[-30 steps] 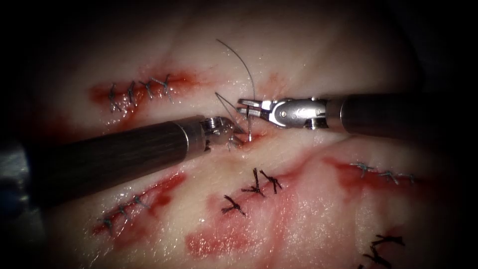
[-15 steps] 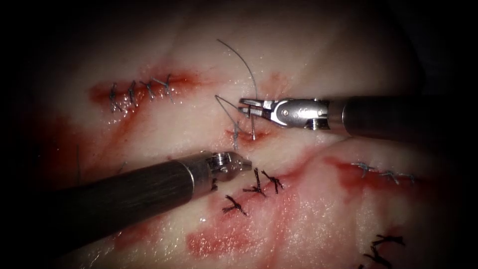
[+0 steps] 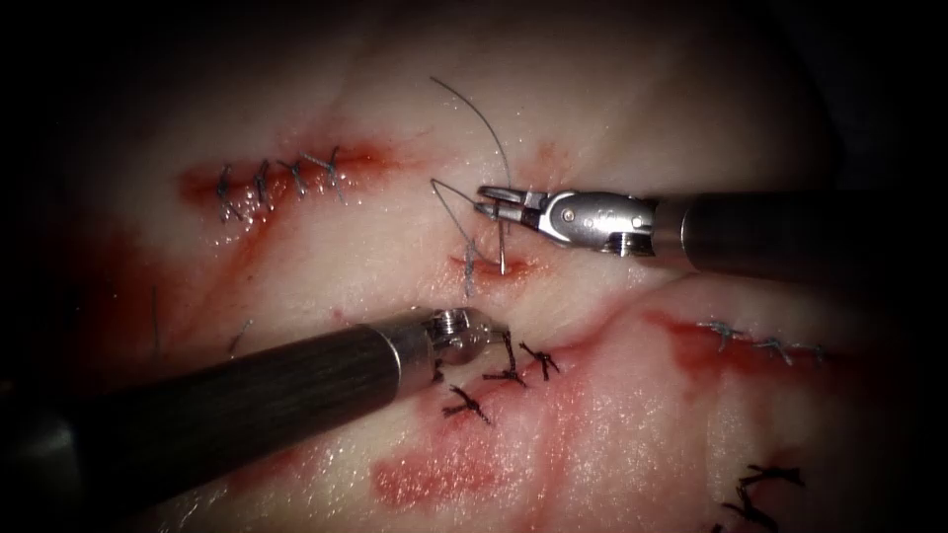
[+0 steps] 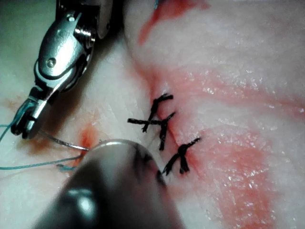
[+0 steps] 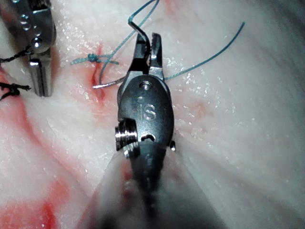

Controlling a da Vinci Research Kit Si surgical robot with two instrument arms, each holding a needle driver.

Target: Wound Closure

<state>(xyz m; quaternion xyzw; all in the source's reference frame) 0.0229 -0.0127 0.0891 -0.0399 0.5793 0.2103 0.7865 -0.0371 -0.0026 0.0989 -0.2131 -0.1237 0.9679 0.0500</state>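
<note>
The right gripper (image 3: 486,203) pinched the needle (image 3: 504,249) near its tail; the needle hung straight below it over the cut (image 3: 489,266). The left gripper (image 3: 482,334), pressed together and empty, lay farther below.

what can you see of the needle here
The thin curved silver steel needle is a bare, shiny wire that stands nearly upright in the endoscope view. Its lower end is free of the tissue, over the small red cut, and its middle is exposed. Its upper end meets the right hand, which appears shut on it near where the teal thread joins. The left hand, shut and holding nothing, lies below, apart from it.
</note>
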